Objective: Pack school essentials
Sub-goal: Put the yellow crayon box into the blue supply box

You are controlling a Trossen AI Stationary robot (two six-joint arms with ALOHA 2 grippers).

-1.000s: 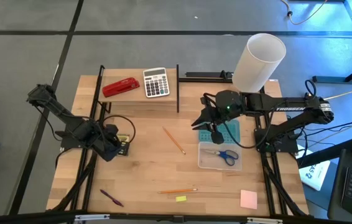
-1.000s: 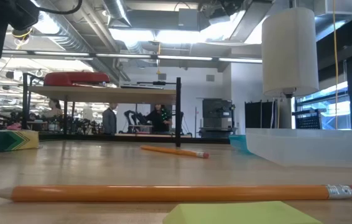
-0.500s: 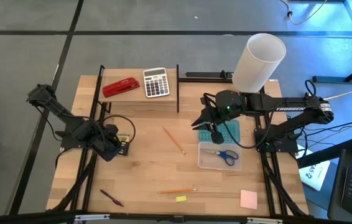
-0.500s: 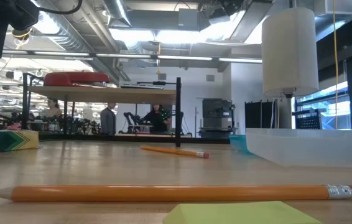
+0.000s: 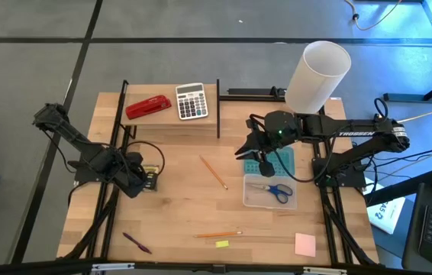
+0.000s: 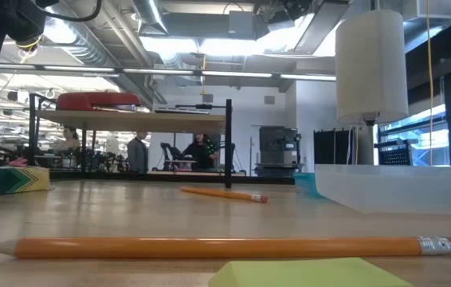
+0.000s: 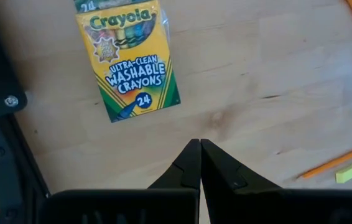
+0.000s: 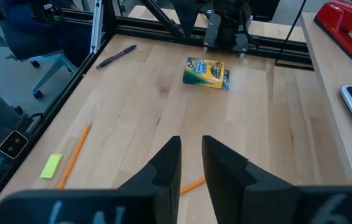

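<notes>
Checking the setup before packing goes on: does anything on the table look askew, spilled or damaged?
Nothing stands out. The crayon box lies flat and intact on the table, the scissors sit in the clear tray, and the pencils lie loose but unbroken.

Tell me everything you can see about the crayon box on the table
The crayon box is a small flat yellow-and-green pack that looks like cardboard, printed Crayola Ultra-Clean Washable Crayons, 24. It looks closed and lies flat, printed face up, on the bare wooden table near its left side, slightly askew. Nothing touches it: the left gripper is shut and empty, just short of the box. In the high view the arm partly hides it.
</notes>
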